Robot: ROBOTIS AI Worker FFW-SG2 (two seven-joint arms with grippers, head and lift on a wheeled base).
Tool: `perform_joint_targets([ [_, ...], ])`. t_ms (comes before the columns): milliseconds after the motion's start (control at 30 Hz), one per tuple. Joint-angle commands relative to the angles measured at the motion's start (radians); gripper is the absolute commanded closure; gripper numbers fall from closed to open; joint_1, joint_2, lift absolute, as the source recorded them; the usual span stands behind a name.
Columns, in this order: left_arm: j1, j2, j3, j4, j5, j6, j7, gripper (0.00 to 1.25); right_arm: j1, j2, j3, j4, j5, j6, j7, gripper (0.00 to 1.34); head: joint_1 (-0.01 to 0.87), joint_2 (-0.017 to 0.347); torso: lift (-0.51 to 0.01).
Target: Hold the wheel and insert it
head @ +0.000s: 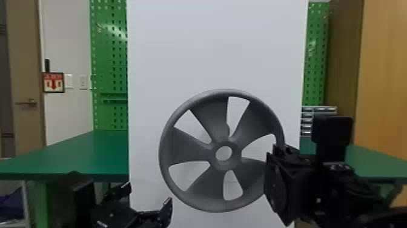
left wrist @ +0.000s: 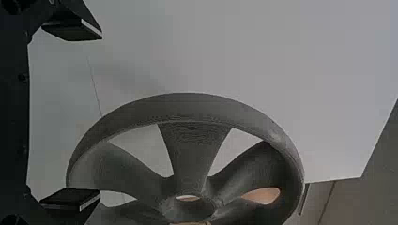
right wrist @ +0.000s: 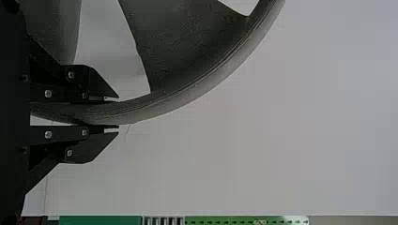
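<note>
The grey five-spoked wheel (head: 200,179) stands upright in front of the white panel, its round hub hole facing the head camera. At its right rim is my right gripper (head: 274,169). In the right wrist view, the right gripper (right wrist: 117,114) is shut on the rim of the wheel (right wrist: 187,96), one finger on each side. My left gripper (head: 150,192) stands open at the lower left, apart from the wheel. In the left wrist view, the left gripper (left wrist: 84,115) has widely parted fingers with nothing between them, and the wheel (left wrist: 192,108) lies beyond.
A tall white panel (head: 212,45) rises behind the wheel. Green tables extend on the left (head: 75,154) and right (head: 372,160). Green pegboard (head: 109,60), a small drawer unit (head: 306,124) and a wooden cabinet (head: 384,75) stand farther back.
</note>
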Motion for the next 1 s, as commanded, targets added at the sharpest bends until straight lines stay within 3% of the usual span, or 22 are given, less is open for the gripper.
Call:
perform_joint_targets([
  [0, 0.000, 0.001, -0.002, 0.000, -0.001, 0.000, 0.000, 0.10, -0.028, 0.001, 0.008, -0.017, -0.002, 0.058, -0.013, 1.20, 0.097, 0.015, -0.442],
  [433, 0.002, 0.003, -0.003, 0.003, -0.002, 0.000, 0.000, 0.10, -0.093, 0.001, 0.043, -0.064, -0.006, 0.209, -0.082, 1.20, 0.097, 0.015, -0.442],
  [967, 0.008, 0.005, -0.003, 0.003, -0.001, 0.000, 0.000, 0.10, -0.159, 0.001, 0.100, -0.079, 0.032, 0.298, -0.087, 1.20, 0.097, 0.015, -0.442],
])
